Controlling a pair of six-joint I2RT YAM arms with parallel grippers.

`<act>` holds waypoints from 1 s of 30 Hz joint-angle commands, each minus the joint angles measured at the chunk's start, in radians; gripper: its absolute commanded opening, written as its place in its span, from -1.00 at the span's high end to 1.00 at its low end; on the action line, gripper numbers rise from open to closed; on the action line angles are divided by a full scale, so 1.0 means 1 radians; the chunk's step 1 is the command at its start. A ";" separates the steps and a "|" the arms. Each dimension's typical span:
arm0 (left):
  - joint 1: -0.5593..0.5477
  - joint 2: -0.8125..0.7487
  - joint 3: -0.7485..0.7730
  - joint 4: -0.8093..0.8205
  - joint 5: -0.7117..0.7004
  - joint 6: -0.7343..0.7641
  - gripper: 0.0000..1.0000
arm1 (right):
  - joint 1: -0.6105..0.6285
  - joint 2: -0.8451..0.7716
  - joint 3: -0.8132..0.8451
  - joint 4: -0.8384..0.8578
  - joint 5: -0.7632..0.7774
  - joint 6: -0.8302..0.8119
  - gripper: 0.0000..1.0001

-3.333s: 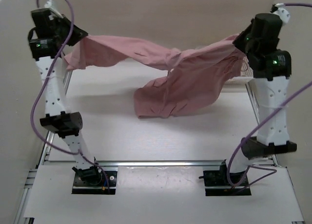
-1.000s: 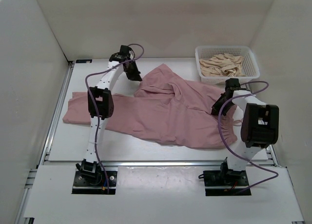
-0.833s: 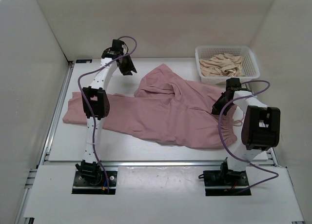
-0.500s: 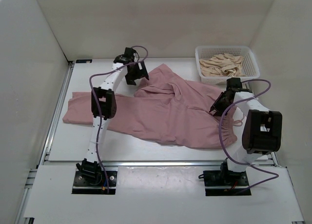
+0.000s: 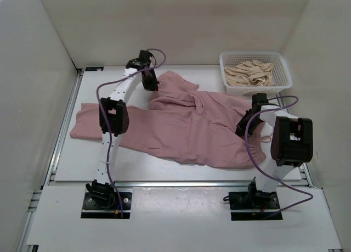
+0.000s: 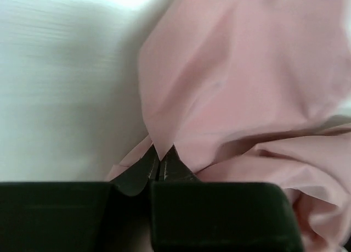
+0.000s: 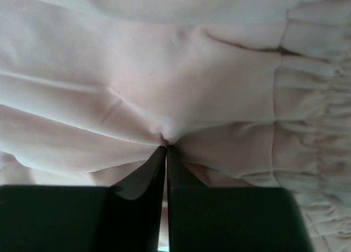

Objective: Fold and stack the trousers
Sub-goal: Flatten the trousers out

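Left tool (image 5: 149, 80), well left of basket (image 5: 253, 71): spread half second ago, now pressed together, pinching far fold of trousers (image 5: 181, 131). Trousers lie spread on bench (image 5: 137, 161), left of and nearer than basket. Right tool (image 5: 241, 128), near side of basket: pinching fabric beside gathered waistband, much lower than three seconds ago.

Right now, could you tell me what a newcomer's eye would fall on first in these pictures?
The dusty-pink trousers sprawl wrinkled across the middle of the white table, one leg reaching toward its left edge. The left pincer is shut on a fold at their far edge, and the right pincer pinches the fabric beside the gathered band at their right end. A white basket of beige cloth sits in the far right corner.
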 commanded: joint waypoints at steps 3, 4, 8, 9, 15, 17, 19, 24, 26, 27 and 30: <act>0.098 -0.406 -0.044 0.010 -0.132 -0.001 0.80 | 0.004 -0.008 -0.035 0.015 -0.021 0.007 1.00; 0.098 -0.478 -0.067 0.010 -0.132 -0.001 0.80 | 0.004 -0.031 -0.046 0.015 -0.021 0.007 1.00; 0.136 -0.656 -0.251 -0.003 -0.121 0.019 0.80 | 0.004 -0.089 -0.104 0.015 -0.046 0.007 1.00; 0.136 -0.688 -0.326 -0.015 -0.121 0.028 0.80 | -0.007 -0.103 -0.116 0.015 -0.066 0.007 1.00; 0.118 -0.837 -0.500 -0.024 -0.114 0.080 0.80 | -0.018 -0.195 -0.227 -0.005 -0.119 0.007 1.00; 0.118 -0.767 -0.457 -0.039 -0.134 0.108 0.80 | -0.018 -0.218 -0.236 -0.018 -0.109 0.007 1.00; 0.118 -0.683 -0.373 -0.096 -0.167 0.129 0.48 | -0.018 -0.249 -0.247 -0.040 -0.090 0.018 1.00; 0.129 -0.500 0.010 -0.268 -0.221 0.131 -0.77 | -0.018 -0.411 -0.199 -0.142 -0.031 0.018 0.96; 0.148 -0.598 -0.079 -0.187 -0.221 0.131 -1.00 | -0.018 -0.458 -0.163 -0.187 0.006 0.018 0.60; 0.174 -0.628 -0.172 -0.125 -0.212 0.131 -1.00 | -0.018 -0.487 -0.147 -0.196 0.046 0.018 0.40; 0.222 -0.679 -0.271 -0.090 -0.201 0.131 -0.02 | -0.027 -0.472 -0.077 -0.210 0.094 0.007 -0.31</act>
